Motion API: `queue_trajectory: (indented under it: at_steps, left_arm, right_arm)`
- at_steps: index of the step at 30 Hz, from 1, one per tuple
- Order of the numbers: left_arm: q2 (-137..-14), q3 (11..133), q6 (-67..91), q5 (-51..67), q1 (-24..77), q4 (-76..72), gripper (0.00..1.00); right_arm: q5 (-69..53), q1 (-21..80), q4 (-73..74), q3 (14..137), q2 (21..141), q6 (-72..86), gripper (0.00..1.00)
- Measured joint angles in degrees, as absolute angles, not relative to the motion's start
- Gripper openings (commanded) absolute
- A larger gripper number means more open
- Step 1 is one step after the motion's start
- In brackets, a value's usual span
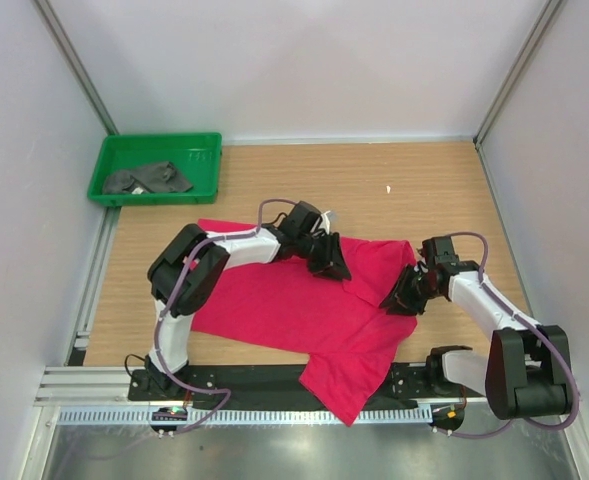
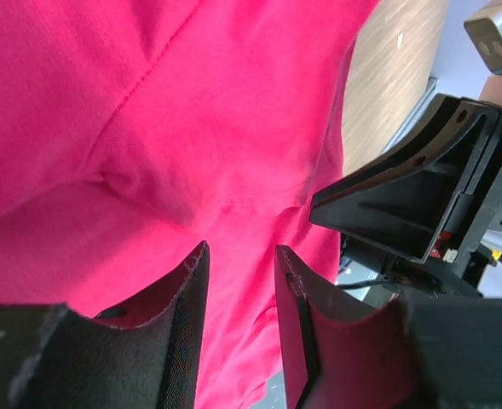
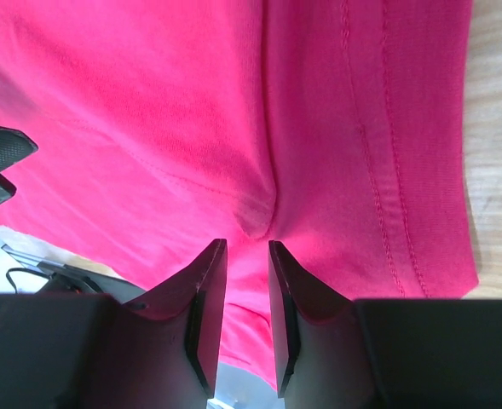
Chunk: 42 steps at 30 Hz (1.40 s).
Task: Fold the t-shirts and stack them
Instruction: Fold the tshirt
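The crimson-red t-shirt (image 1: 284, 310) lies spread on the wooden table, its right side bunched and its lower corner hanging over the near edge. My left gripper (image 1: 329, 262) is low over the shirt's upper middle. Its jaws stand apart with nothing between them, and red cloth (image 2: 148, 111) with a small pucker lies just beyond the gripper (image 2: 240, 247). My right gripper (image 1: 404, 295) is at the shirt's bunched right edge. It is open by a narrow gap (image 3: 246, 243) just short of a pinched crease in the cloth (image 3: 319, 128). The dark grey t-shirt (image 1: 149, 180) lies crumpled in the tray.
The green plastic tray (image 1: 159, 140) stands at the far left corner of the table. A small white speck (image 1: 388, 189) lies on the bare wood at the back right. White walls close in both sides. A metal rail (image 1: 274, 415) runs along the near edge.
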<state>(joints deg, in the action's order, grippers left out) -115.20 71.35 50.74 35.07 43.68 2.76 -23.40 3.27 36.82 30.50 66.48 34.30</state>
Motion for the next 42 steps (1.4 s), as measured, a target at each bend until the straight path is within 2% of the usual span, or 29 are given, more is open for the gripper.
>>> queue_trajectory:
  at_steps: [6, 12, 25, 29, 30, 35, 37, 40, 42]
  left_arm:
    - [-117.69, 72.75, 51.55, 34.24, 44.49, 3.44, 0.33]
    - [-117.73, 72.75, 52.12, 33.23, 45.15, 4.93, 0.40]
    - [-119.37, 73.84, 52.49, 32.64, 45.25, 7.20, 0.40]
    - [-120.01, 75.09, 52.38, 32.53, 45.25, 7.88, 0.29]
    - [-120.25, 75.37, 52.27, 32.49, 45.25, 7.99, 0.24]
    - [-121.45, 76.99, 51.90, 32.10, 45.25, 9.58, 0.17]
    - [-121.45, 77.25, 51.81, 32.01, 45.25, 10.17, 0.15]
    - [-121.45, 77.87, 51.35, 31.83, 45.25, 11.05, 0.12]
    - [-121.45, 78.19, 50.76, 31.57, 45.25, 11.46, 0.11]
  right_arm:
    - [-23.29, 3.27, 35.33, 30.50, 68.38, 34.44, 0.31]
    - [-23.29, 3.27, 34.65, 30.50, 68.79, 34.44, 0.31]
    - [-22.94, 3.27, 33.67, 30.52, 71.31, 34.39, 0.30]
    - [-22.92, 3.27, 33.06, 30.59, 72.05, 34.37, 0.23]
    - [-22.92, 3.27, 32.97, 30.59, 72.36, 34.37, 0.22]
    - [-22.90, 3.27, 32.97, 31.09, 72.93, 34.24, 0.15]
    - [-22.87, 3.27, 33.06, 31.73, 73.14, 34.11, 0.15]
    - [-22.72, 3.27, 33.58, 32.95, 73.17, 33.67, 0.26]
    - [-22.59, 3.27, 33.67, 33.52, 73.17, 33.26, 0.27]
